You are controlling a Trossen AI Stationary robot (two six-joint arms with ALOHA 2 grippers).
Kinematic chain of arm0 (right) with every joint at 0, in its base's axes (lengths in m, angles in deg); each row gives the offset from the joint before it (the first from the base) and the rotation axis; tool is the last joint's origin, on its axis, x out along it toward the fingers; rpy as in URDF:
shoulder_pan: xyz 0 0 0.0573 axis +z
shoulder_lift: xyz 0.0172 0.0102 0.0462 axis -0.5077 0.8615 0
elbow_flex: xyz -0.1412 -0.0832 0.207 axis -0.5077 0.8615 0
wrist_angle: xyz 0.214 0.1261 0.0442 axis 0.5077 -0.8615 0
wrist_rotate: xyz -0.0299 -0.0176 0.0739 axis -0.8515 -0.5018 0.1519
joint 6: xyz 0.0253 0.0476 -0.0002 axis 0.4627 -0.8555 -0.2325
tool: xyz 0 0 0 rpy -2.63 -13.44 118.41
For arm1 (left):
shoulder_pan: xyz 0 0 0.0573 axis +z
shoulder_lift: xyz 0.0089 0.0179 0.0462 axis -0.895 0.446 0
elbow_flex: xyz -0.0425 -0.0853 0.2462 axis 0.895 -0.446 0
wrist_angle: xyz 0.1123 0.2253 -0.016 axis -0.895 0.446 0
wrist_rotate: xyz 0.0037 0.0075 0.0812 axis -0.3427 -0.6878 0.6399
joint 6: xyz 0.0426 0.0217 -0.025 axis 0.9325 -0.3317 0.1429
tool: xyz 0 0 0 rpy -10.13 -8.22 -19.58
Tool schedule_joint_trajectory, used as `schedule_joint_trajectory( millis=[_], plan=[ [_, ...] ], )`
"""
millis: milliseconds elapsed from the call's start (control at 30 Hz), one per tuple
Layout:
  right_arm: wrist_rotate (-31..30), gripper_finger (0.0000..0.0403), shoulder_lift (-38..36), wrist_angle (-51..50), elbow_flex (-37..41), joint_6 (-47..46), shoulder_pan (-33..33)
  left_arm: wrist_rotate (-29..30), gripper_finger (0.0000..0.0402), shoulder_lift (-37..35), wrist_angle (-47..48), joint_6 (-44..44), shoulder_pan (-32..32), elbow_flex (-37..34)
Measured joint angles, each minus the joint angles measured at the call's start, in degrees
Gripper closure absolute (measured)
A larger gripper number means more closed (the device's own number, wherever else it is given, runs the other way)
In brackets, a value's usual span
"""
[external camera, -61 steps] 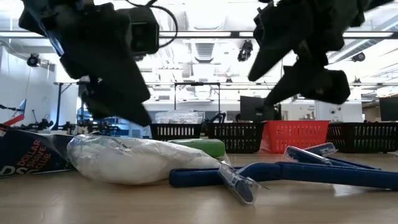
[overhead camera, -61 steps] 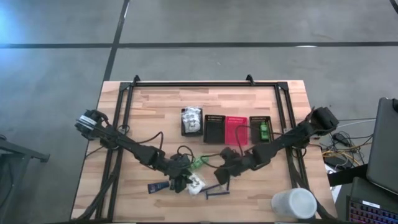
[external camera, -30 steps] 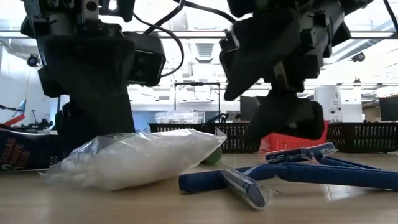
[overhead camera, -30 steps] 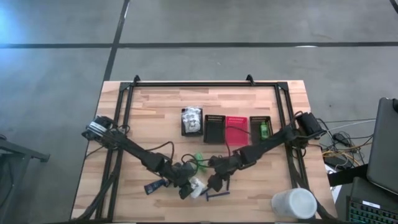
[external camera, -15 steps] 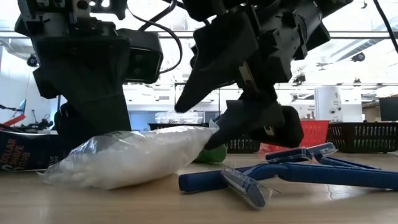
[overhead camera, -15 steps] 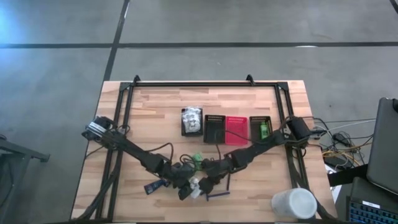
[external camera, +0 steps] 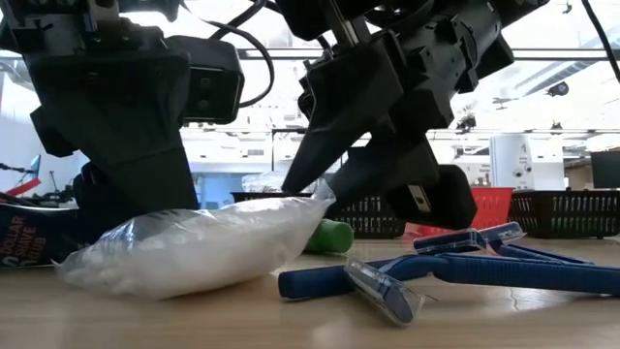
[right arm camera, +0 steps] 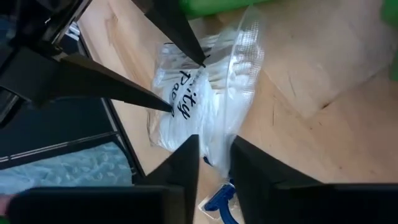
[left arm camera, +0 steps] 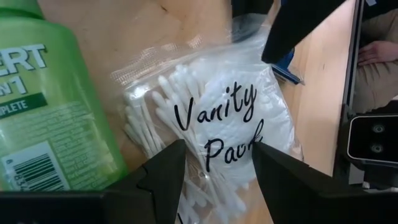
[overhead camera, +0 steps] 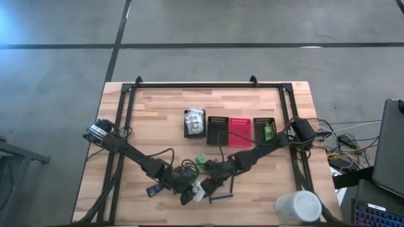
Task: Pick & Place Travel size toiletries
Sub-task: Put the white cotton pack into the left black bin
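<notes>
Two tools meet at the cotton-swab packet (external camera: pixel 189 252) near the tabletop's (overhead camera: pixel 151 113) front edge: right tool (right arm camera: pixel 214 163) pinching its plastic edge, left tool (left arm camera: pixel 214 167) spread above; the right should probably grip film only, lifting slowly.

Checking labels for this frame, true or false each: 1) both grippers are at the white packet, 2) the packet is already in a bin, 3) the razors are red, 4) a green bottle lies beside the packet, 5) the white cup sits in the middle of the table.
1) True: the left gripper and right gripper both straddle the white packet.
2) False: it lies on the table, short of the bins.
3) False: the razors are blue.
4) True: the green bottle lies right beside it.
5) False: the white cup stands at the near right corner.
</notes>
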Motion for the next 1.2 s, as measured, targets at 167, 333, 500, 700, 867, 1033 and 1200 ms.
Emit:
schedule_joint_trajectory(
  millis=[167,333,500,700,867,1033,1200],
  plan=[
    [0.60,0.0383,0.00,-0.02,0.00,1.48,0.11,0.08,0.0204,-0.02,-1.44,-0.01,0.02,-0.06],
    [0.81,0.0393,-0.02,-0.05,0.00,4.17,0.24,0.04,0.0204,-0.53,-2.93,0.04,0.02,-0.14],
    [0.71,0.0394,-2.01,-1.60,-0.04,10.70,0.48,0.07,0.0204,-4.94,-2.82,2.76,0.06,-0.24],
    [-2.76,0.0394,-7.15,-8.04,-0.02,24.59,0.44,0.74,0.0204,-14.09,-0.14,5.01,0.07,-0.11],
    [-5.50,0.0394,-11.24,-18.10,-0.92,35.42,0.48,6.84,0.0204,-22.08,6.85,4.18,0.35,-0.07],
    [-10.10,0.0394,-11.94,-26.71,-3.21,43.15,0.64,10.16,0.0204,-27.43,16.73,-0.59,3.25,-0.04],
    [-12.94,0.0394,-12.09,-29.89,-6.57,50.79,0.91,6.22,0.0204,-28.02,17.65,2.32,8.69,-0.09]
  ],
)
